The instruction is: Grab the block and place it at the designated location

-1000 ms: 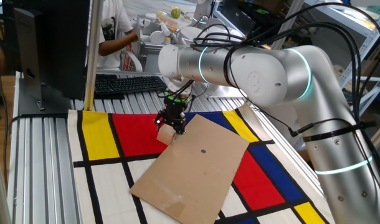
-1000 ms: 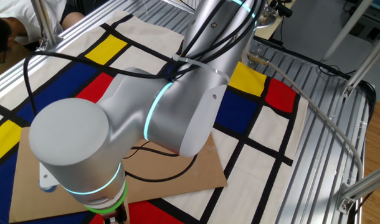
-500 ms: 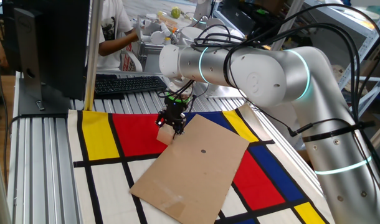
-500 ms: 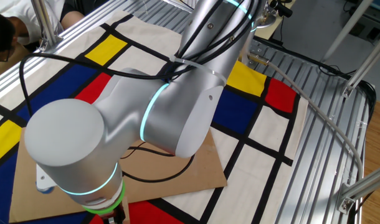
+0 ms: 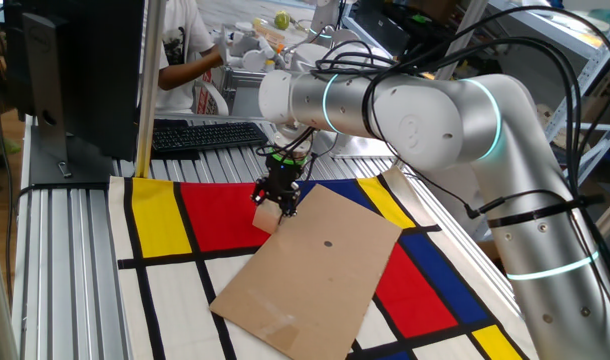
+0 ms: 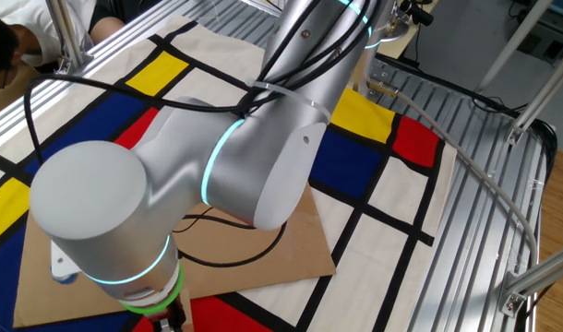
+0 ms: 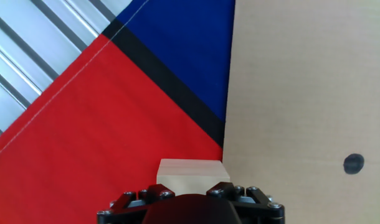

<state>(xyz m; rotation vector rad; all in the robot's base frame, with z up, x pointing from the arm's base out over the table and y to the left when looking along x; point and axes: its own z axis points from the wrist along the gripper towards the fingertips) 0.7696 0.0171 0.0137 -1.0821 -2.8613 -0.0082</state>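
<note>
My gripper (image 5: 274, 203) is shut on the pale tan wooden block (image 5: 266, 214) and holds it on the mat, on the red patch beside the cardboard's far left edge. In the hand view the block (image 7: 189, 173) sits between the black fingers (image 7: 135, 198), on the red next to the cardboard edge. The brown cardboard rectangle (image 5: 310, 270) lies on the mat with its dark dot (image 5: 327, 242) right of the block; the cardboard (image 7: 308, 93) and its dot (image 7: 354, 163) also show in the hand view. In the other fixed view the arm hides gripper and block.
The red, yellow, blue patterned mat (image 5: 215, 215) covers the table. A black keyboard (image 5: 207, 135) and monitor (image 5: 80, 70) stand at the back left. A person (image 5: 180, 50) sits behind. Ribbed aluminium table (image 5: 65, 260) runs along the left. The big arm (image 6: 226, 175) fills the other fixed view.
The arm has shifted very slightly; the gripper still holds the block at nearly the same spot by the cardboard's edge.
</note>
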